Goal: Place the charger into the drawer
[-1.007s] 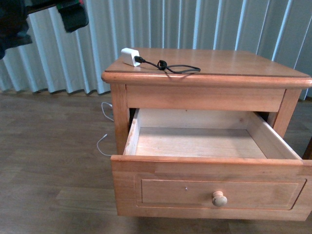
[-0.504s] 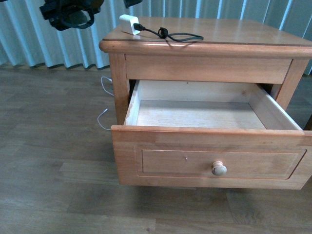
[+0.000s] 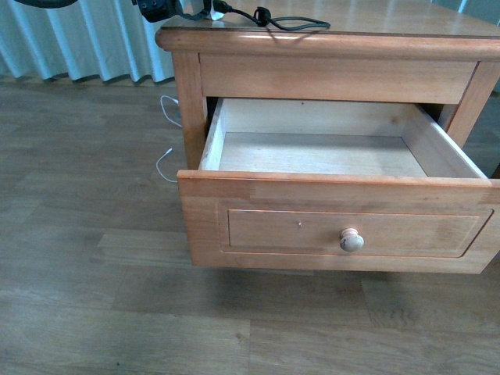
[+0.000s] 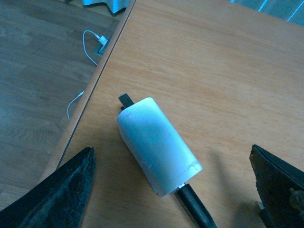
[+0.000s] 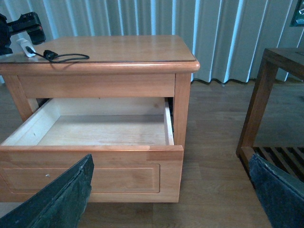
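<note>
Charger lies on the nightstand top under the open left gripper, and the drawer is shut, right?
No, the drawer is pulled open, as the front view shows. The charger does lie on the nightstand top under the open left gripper.

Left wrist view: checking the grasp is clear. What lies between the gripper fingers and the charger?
Only bare nightstand top, each side of the charger, in the left wrist view.

I record wood-plank flooring (image 3: pixel 94 312), pale vertical blinds (image 3: pixel 78 47) behind the honey-coloured nightstand (image 3: pixel 336 78), and a darker slatted table (image 5: pixel 285 56) standing well apart.
</note>
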Controlling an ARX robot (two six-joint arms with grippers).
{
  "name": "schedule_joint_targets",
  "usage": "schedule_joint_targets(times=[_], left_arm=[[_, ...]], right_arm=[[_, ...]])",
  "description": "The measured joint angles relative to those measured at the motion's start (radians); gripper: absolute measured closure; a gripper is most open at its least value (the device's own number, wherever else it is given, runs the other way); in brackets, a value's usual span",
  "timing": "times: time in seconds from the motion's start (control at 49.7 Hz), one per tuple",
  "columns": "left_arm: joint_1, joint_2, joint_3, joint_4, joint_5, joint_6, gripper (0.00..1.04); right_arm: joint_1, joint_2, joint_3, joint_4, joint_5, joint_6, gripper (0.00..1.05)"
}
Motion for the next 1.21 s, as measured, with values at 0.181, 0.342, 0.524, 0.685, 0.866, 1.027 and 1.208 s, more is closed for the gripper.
schedule_joint_targets(times=[0.181,0.342,0.524,0.685,0.866,1.027,1.208], left_arm=[[-0.003,0.018,0.018,-0.024,-0.050,0.013,0.14],[-0.007,0.029,0.031,-0.037,-0.092,0.014,0.44],[-0.012,0.031,0.036,-0.045,-0.122,0.014,0.71],[-0.014,0.022,0.006,-0.014,-0.129,0.013,0.82],[-0.019,-0.078,-0.156,0.106,-0.098,0.007,0.82],[-0.038,-0.233,-0.317,0.183,0.013,0.055,0.82],[-0.075,-0.389,-0.497,0.255,0.103,0.102,0.82]], right_arm=[[0.000,0.000,0.000,0.000,0.000,0.000,0.08],[0.000,0.000,0.000,0.000,0.000,0.000,0.08],[0.000,0.000,0.000,0.000,0.000,0.000,0.08],[0.000,0.000,0.000,0.000,0.000,0.000,0.08],[0.000,0.000,0.000,0.000,0.000,0.000,0.08],[0.000,0.000,0.000,0.000,0.000,0.000,0.08],[0.000,0.000,0.000,0.000,0.000,0.000,0.08]])
